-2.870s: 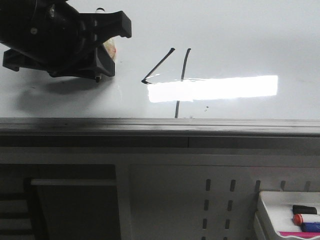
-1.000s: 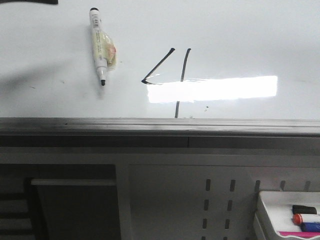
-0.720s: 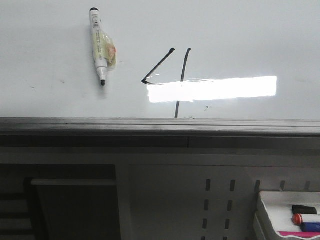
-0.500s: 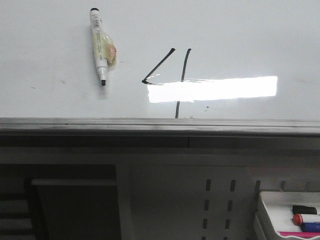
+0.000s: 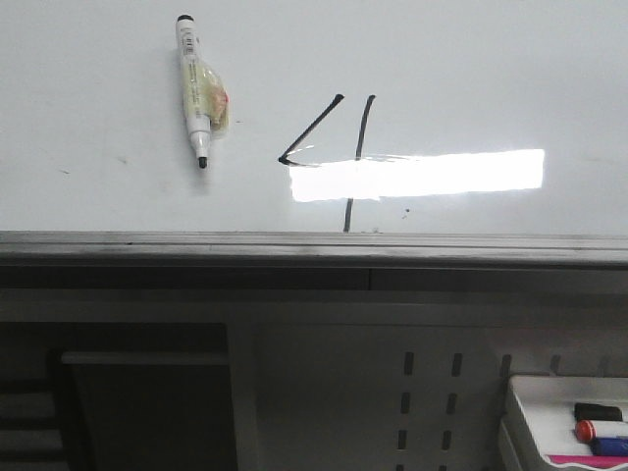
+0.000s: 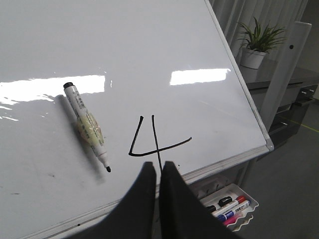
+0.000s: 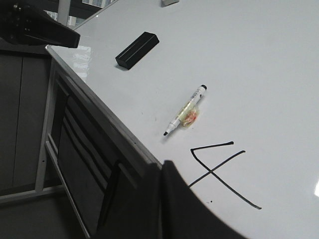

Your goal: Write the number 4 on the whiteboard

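Observation:
The whiteboard fills the upper front view, with a grey edge rail below it. The number 4 is drawn on it in thin black strokes, partly washed out by a bright glare band. A capless white marker with a yellowish wrap lies loose on the board left of the 4, tip toward the rail. My left gripper is shut and holds nothing; it hangs off the board past its left end, away from the 4. My right gripper is also shut and holds nothing, held back away from the 4. Neither gripper shows in the front view.
A black eraser rests farther along the board past the marker. A small white tray with several markers hangs below the rail at the lower right. Dark shelving sits under the board, and part of the left arm shows in the right wrist view.
2.9 s ago the left gripper covered the marker in the front view; it has since let go and withdrawn out of that view. The marker and the 4 have not moved in the last second.

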